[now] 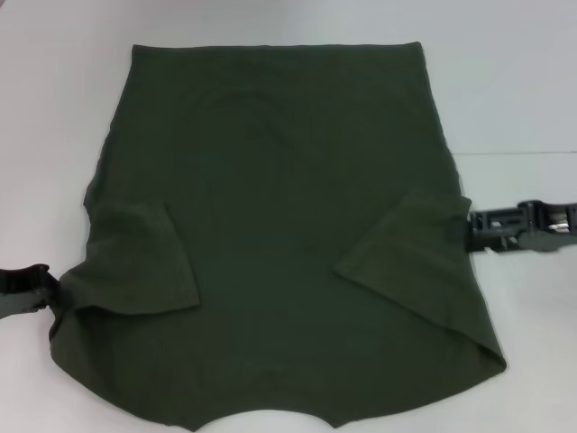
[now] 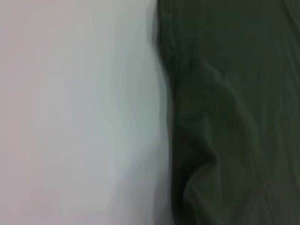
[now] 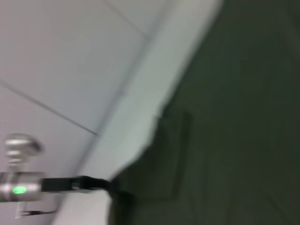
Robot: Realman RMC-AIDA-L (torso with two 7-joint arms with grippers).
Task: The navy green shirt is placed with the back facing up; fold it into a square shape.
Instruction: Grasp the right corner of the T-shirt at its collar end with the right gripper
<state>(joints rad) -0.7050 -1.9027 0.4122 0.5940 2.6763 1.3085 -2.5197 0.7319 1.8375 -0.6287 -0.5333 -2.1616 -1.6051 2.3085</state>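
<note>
1 navy green shirt (image 1: 288, 225), 2 sleeves in, left gripper (image 1: 50, 290), right gripper (image 1: 471, 227)

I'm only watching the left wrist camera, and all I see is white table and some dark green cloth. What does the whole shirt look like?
Observer: In the head view the navy green shirt lies spread on the white table, with both sleeves folded in onto its body.
Operator: Where's my left gripper?
Observer: The left gripper is at the shirt's left edge, right beside the folded left sleeve.
Operator: And the other one?
Observer: The right gripper is at the shirt's right edge, next to the folded right sleeve.
</note>
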